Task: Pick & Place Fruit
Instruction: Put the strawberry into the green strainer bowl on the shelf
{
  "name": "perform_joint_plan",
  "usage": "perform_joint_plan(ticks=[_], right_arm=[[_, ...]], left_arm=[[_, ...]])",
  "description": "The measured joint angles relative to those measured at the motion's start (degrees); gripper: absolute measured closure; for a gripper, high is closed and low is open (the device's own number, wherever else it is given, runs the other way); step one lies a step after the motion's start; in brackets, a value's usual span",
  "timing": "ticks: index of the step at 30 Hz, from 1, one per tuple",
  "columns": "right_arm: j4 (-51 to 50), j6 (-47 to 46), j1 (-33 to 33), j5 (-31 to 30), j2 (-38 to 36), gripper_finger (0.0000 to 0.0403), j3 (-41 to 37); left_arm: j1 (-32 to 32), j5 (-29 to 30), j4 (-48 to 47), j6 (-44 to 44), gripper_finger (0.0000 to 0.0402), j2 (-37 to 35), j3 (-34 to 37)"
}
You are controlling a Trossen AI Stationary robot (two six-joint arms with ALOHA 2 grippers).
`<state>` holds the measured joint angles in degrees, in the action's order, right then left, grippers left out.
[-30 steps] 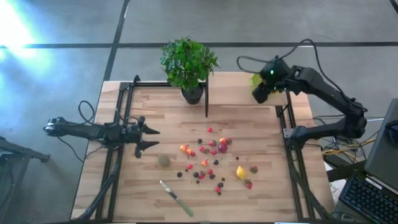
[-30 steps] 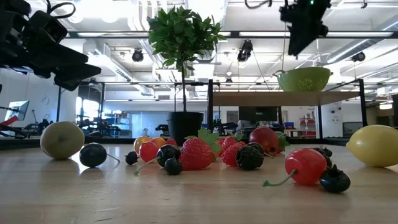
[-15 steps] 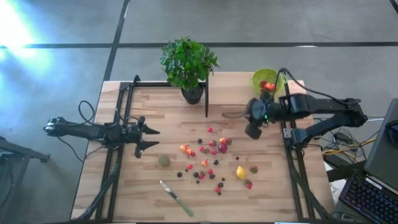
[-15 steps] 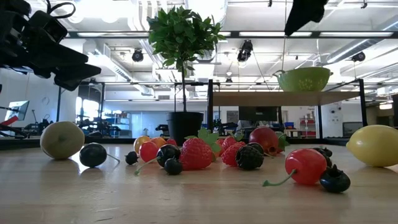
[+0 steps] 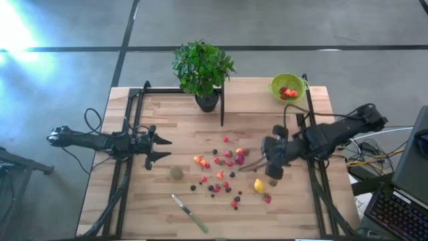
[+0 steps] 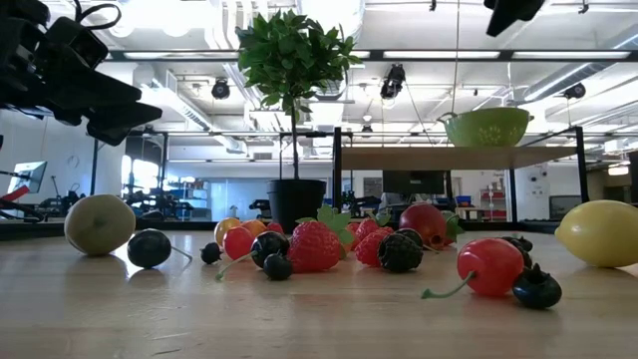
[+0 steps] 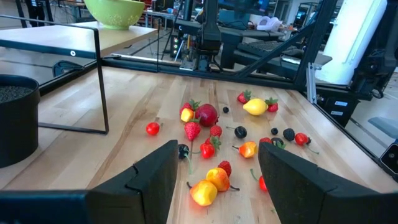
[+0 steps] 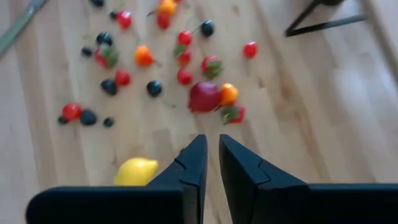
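The right tool (image 5: 273, 161) has swung away from the lime-green bowl (image 5: 287, 87) at the far right corner and now hangs high over the right side of the table (image 5: 167, 120), right above the scattered fruit (image 5: 227, 171). A moment back it was over the bowl with its fingers apart; now they are drawn nearly together with only a slim gap, and nothing sits between them. Red pieces (image 5: 288, 92) show inside the bowl, so one delivery looks done and this is the return trip for another. Straight ahead in the right wrist view lie the lemon (image 8: 135, 171) and the big red fruit (image 8: 204, 97) with an orange one touching it. Most berries are still loose mid-table, the dull-green ball (image 5: 176, 173) off to their left near the knife (image 5: 189, 213). The left tool (image 5: 158, 148) waits at the left side, fingers well apart, holding nothing, unchanged
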<state>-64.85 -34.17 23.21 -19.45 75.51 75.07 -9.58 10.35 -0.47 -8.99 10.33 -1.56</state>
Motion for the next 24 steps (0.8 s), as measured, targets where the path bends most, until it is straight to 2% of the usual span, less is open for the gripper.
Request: perform_joint_plan(ticks=[10, 24], right_arm=[[0.47, -2.73, 6.93, 0.49, 9.74, 0.0359, -0.04], [0.6, -9.3, 9.86, 5.21, 18.44, 0.0298, 0.2]], left_arm=[[0.0, 0.01, -0.01, 0.0, 0.0172, 0.0, 0.0], [0.01, 0.02, -0.01, -0.01, 0.0172, -0.02, 0.0]])
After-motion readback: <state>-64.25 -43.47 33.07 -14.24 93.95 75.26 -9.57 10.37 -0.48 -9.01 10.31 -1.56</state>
